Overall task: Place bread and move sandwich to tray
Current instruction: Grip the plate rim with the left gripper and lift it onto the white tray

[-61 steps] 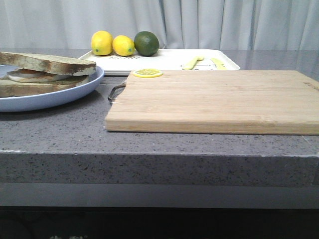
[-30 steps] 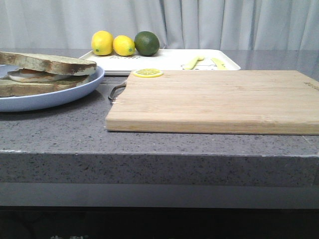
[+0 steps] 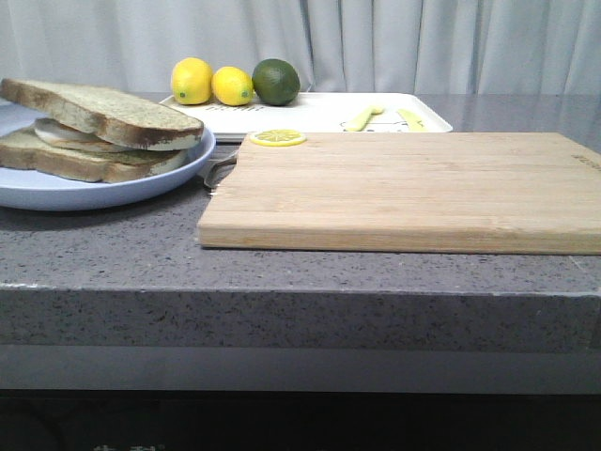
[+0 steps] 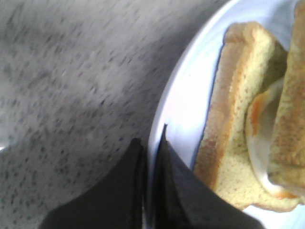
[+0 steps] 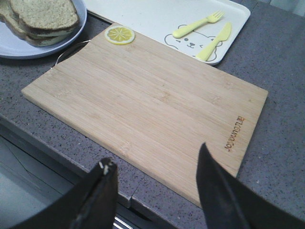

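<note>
Front view: speckled brown-crusted bread slice (image 3: 113,113) already tops the fried-egg sandwich on its pale blue round plate (image 3: 141,178), well short of the white rectangular tray (image 3: 310,113). Left gripper (image 4: 151,143) pinches the plate rim; right gripper (image 5: 155,174) hangs spread. Transfer to tray remains.

Soft even daylight; left wrist view blurred; faint shadows

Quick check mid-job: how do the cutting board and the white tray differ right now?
The cutting board is light wood with visible grain; the tray is white with a printed bear face. The cutting board carries only a lemon slice at one corner; the tray holds a yellow fork and knife, plus two lemons and an avocado. The cutting board lies nearer the robot, the tray behind it. Both are flat rectangles on the grey counter.
</note>
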Controlling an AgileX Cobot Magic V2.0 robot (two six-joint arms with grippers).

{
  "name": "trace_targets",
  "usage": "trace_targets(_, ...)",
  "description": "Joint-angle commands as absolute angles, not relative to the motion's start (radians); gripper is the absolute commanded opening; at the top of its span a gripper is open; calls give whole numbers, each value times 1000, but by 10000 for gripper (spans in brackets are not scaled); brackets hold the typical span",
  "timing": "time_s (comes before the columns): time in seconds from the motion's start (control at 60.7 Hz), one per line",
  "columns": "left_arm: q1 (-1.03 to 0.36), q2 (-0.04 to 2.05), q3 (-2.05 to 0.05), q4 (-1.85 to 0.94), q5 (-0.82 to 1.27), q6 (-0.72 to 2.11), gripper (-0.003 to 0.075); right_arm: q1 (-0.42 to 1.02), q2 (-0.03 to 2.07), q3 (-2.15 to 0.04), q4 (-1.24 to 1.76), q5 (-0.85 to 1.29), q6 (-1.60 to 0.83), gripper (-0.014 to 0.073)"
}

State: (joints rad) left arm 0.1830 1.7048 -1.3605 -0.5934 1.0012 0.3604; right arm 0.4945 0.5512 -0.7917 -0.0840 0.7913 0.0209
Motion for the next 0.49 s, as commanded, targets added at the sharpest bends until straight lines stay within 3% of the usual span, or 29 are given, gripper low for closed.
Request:
trace_targets(0.0,167,1663,-1441,-679,1007,383,-18,489,553,-818,-94,720,21,402)
trace_targets(0.478,-19,1852,-1860,-778,947,270,-18,489,553,-818,-94,720,21,402)
